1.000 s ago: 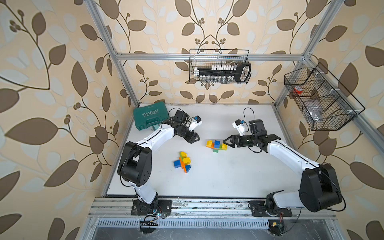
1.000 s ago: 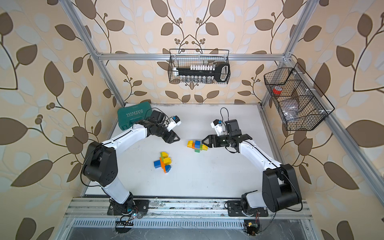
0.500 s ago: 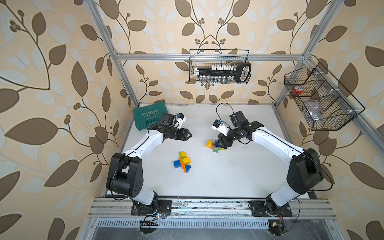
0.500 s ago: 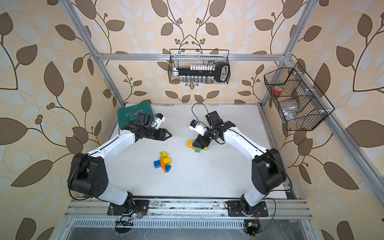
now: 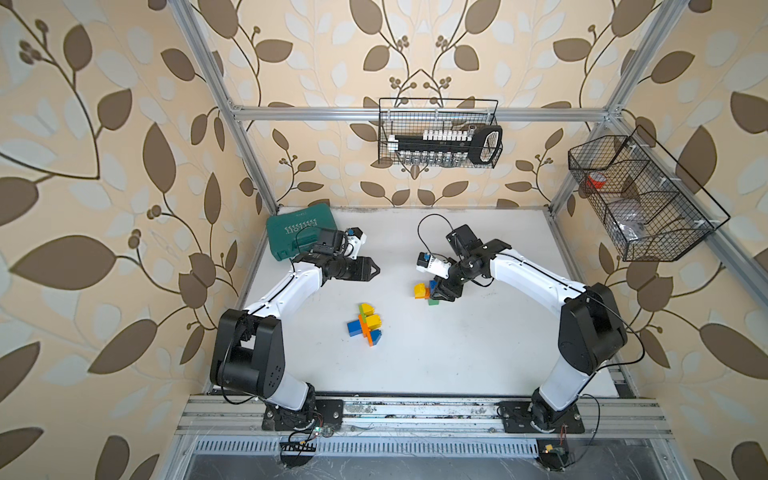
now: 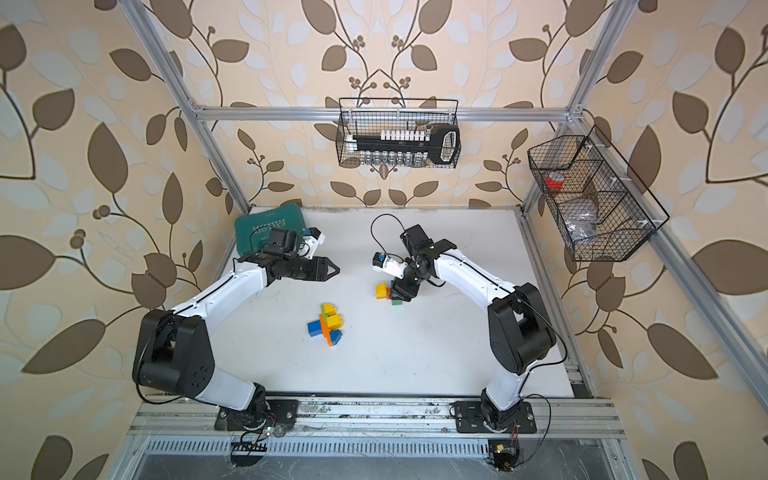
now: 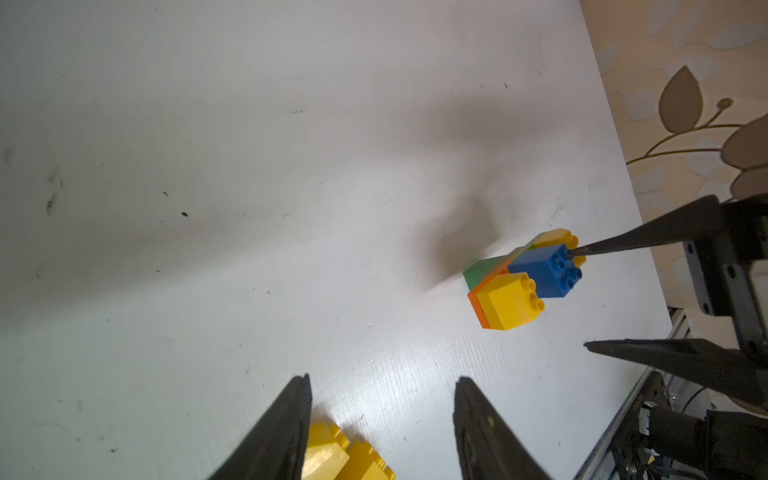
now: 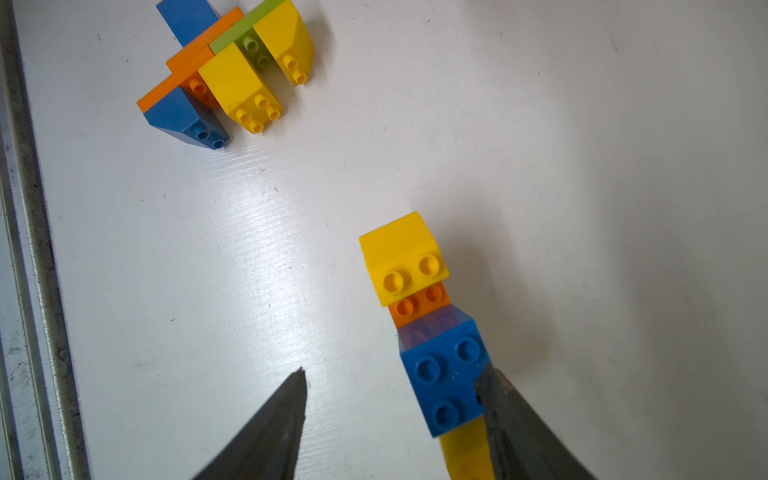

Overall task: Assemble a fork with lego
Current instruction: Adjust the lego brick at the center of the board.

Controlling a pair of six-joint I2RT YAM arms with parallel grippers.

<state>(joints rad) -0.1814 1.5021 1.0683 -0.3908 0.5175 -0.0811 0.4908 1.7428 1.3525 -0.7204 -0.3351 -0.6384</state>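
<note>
The white desk [image 5: 478,357] carries everything. The left arm [image 5: 286,291] rises from its base at the near left corner. Its white forearm runs toward the far left, and the wrist bends so the end slants down, pointing across at the right arm. The right arm [image 5: 536,274] climbs from the near right corner, reaches in over the far half of the desk and tips its wrist steeply down. A teal case [image 5: 291,232] lies in the far left corner, just behind the left wrist.

The left claw [image 5: 376,269] hangs over bare desk, apart from all lego. The left wrist view shows its jaws parted with nothing between them. The right claw [image 5: 440,296] points down onto the small lego clump [image 5: 420,291], jaws apart and gripping nothing.

The big lego clump [image 5: 365,325] sits mid-desk between the arms, nearer the bases than either claw. It is made of blue, orange, yellow and green bricks joined together. The small lego clump lies farther back, under the right claw.

In the right wrist view its blue brick [image 8: 440,374], orange brick [image 8: 419,305] and yellow brick [image 8: 401,257] form a row. One fingertip [image 8: 511,415] hangs above the edge of the blue brick, while the other is over bare desk beside it.
</note>
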